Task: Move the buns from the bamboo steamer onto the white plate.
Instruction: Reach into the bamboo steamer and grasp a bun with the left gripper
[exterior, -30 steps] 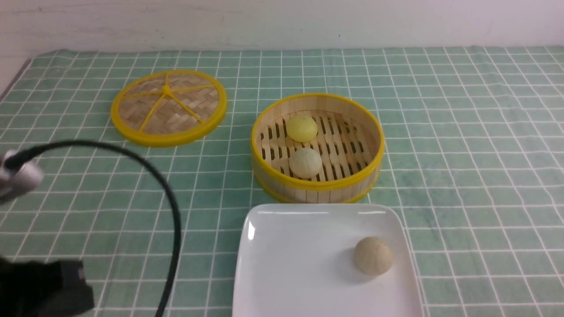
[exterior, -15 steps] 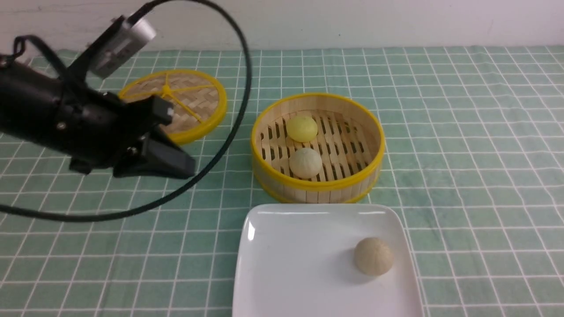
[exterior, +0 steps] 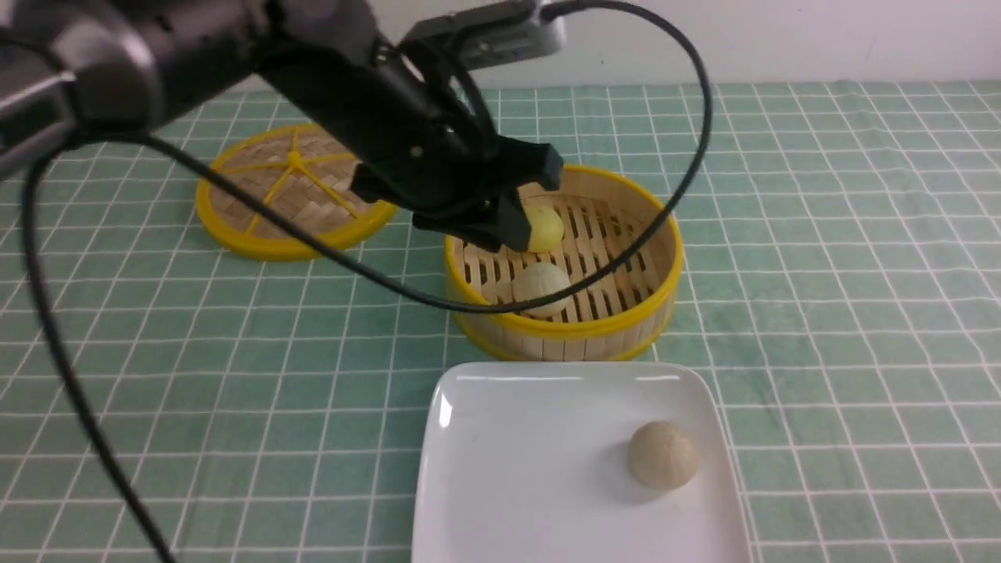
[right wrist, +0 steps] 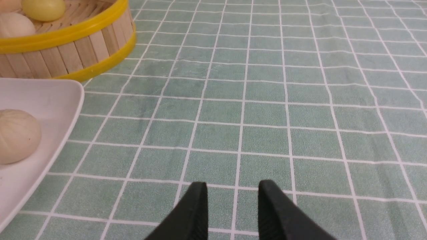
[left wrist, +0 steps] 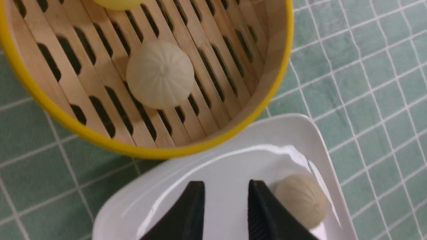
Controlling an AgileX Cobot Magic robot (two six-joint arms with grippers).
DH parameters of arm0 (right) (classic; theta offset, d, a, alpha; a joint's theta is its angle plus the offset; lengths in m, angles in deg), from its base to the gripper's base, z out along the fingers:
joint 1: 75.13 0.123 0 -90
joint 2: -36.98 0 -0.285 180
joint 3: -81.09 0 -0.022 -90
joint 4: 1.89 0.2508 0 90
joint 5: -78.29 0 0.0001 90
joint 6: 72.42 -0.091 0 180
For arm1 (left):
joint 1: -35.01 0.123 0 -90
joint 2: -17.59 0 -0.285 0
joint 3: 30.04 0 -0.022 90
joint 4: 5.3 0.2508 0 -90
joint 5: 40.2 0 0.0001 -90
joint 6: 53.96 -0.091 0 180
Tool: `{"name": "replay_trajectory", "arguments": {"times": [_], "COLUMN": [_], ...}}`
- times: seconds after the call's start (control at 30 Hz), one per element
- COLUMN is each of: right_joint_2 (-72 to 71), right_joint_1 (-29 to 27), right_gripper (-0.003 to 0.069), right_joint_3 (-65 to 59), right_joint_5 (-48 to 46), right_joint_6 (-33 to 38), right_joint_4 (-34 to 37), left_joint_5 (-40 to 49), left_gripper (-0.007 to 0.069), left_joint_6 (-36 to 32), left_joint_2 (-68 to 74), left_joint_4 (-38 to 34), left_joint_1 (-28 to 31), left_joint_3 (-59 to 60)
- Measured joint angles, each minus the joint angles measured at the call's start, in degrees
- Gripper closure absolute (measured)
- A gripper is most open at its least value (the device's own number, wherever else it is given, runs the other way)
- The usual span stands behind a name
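Note:
The bamboo steamer [exterior: 563, 328] stands mid-table with both buns on its slatted floor. The pale yellow bun [exterior: 545, 227] lies at the back and the cream bun [exterior: 541, 288] at the front. My left gripper [exterior: 522, 220] hangs over the steamer's left side, just beside the yellow bun and partly covering it. In the left wrist view that gripper [left wrist: 225, 186] is open and empty, with the cream bun [left wrist: 160, 75] and the white plate [left wrist: 217, 163] beyond it. The white plate [exterior: 508, 469] lies in front of the steamer. My right gripper [right wrist: 233, 186] is open over bare cloth, outside the front view.
A browner tan ball [exterior: 661, 455] sits on the plate's right side. The flat woven lid [exterior: 297, 191] lies at the back left. A black cable [exterior: 672, 180] loops from the left arm over the steamer. Green checked cloth [exterior: 844, 297] covers the table.
My left arm has swung up from the lower left and across to the right, ending over the steamer next to the yellow bun. Buns, plate and tan ball have not moved.

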Motion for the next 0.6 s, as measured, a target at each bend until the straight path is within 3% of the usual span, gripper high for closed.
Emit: {"name": "replay_trajectory", "arguments": {"times": [0.23, 0.6], "right_joint_2": [0.0, 0.0], "right_joint_1": [0.0, 0.0], "right_gripper": [0.0419, 0.0419], "right_joint_3": [0.0, 0.0], "right_joint_5": [0.0, 0.0], "right_joint_6": [0.0, 0.0], "right_joint_4": [0.0, 0.0], "left_joint_5": [-2.8, -4.2], "left_gripper": [0.0231, 0.0216], "left_joint_6": [6.8, 7.7], "left_joint_2": [13.8, 23.1], "left_joint_4": [7.0, 12.3], "left_joint_1": [-1.6, -1.6], "left_joint_3": [-12.1, -16.5]}}
